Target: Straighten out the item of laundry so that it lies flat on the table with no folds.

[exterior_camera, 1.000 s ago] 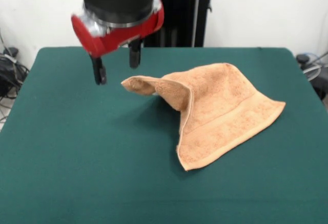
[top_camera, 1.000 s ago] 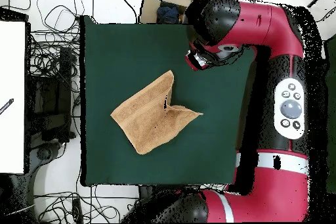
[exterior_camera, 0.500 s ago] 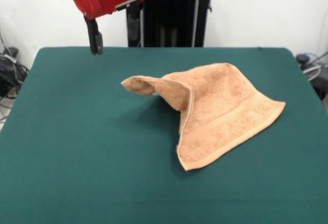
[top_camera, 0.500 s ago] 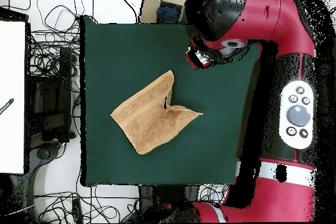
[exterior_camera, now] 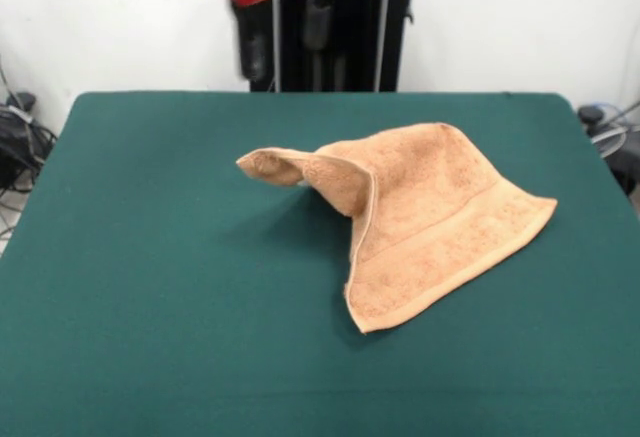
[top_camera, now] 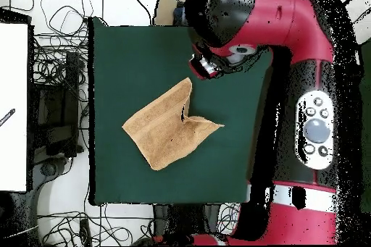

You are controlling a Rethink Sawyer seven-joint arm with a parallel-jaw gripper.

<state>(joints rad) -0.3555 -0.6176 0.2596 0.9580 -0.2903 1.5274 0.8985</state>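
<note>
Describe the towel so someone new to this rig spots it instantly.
Start at the dark green table. The one thing lying on it is a peach-orange terry towel, just right of centre in the front view. One corner is folded up into a raised flap; the gripper hangs above, apart from it.

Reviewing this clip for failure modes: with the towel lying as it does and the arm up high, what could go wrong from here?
The towel is not flat: one corner stands up in a curled fold. A grasp there could likely pinch both layers and drag the fold along. The hand is open, high above the table, so its descent may miss the narrow raised tip.
</note>
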